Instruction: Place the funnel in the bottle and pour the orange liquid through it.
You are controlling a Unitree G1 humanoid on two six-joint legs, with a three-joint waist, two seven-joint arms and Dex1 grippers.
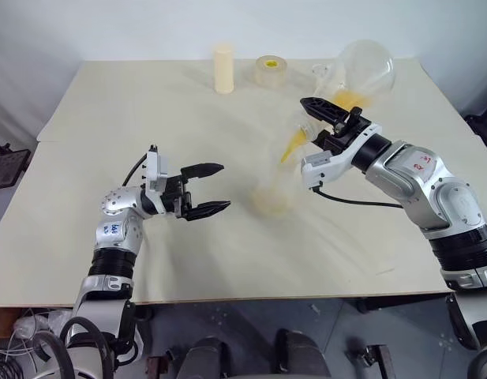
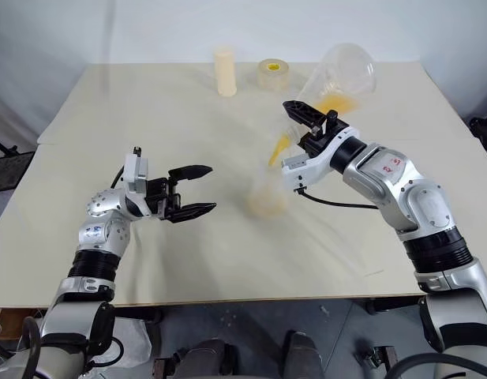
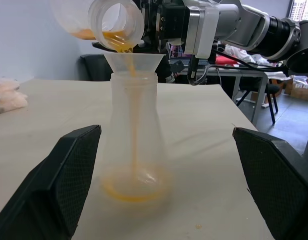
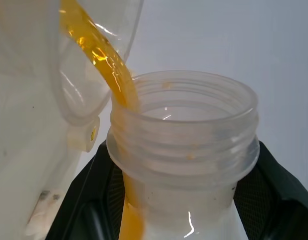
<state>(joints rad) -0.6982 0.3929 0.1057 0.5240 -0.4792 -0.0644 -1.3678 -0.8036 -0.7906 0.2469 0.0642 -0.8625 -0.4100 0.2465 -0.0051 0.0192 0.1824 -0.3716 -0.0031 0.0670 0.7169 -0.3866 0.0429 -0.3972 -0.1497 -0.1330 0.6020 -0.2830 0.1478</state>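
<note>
Step in hand: pouring the orange liquid (image 3: 132, 120) through the funnel (image 3: 130, 64) into the bottle (image 3: 134, 145)
Bottle: standing upright near the middle of the table (image 1: 109, 118), between the two arms, funnel seated in its neck
Orange liquid: running as a thin stream down the funnel stem and pooling in a shallow ring at the bottle's base; more sitting in the low side of the tilted flask (image 1: 361, 75)
Right gripper (image 1: 326, 118): clamping tight on the neck of the flask (clear, round-bodied), holding it tipped mouth-down over the funnel
Left gripper (image 1: 211, 189): standing wide apart and holding nothing, just beside the bottle, fingers pointing toward it without touching
Doing it well: keeping the flask's lip over the middle of the funnel mouth, tipping slowly so the stream stays thin and the funnel never fills to its rim
Risk: nudging the funnel with the flask (bottle looking light and unsupported), likely tipping both
Bystanders: cream cylinder (image 1: 224, 69) and tape roll (image 1: 271, 71) sitting at the far edge, well apart from the pour
</note>
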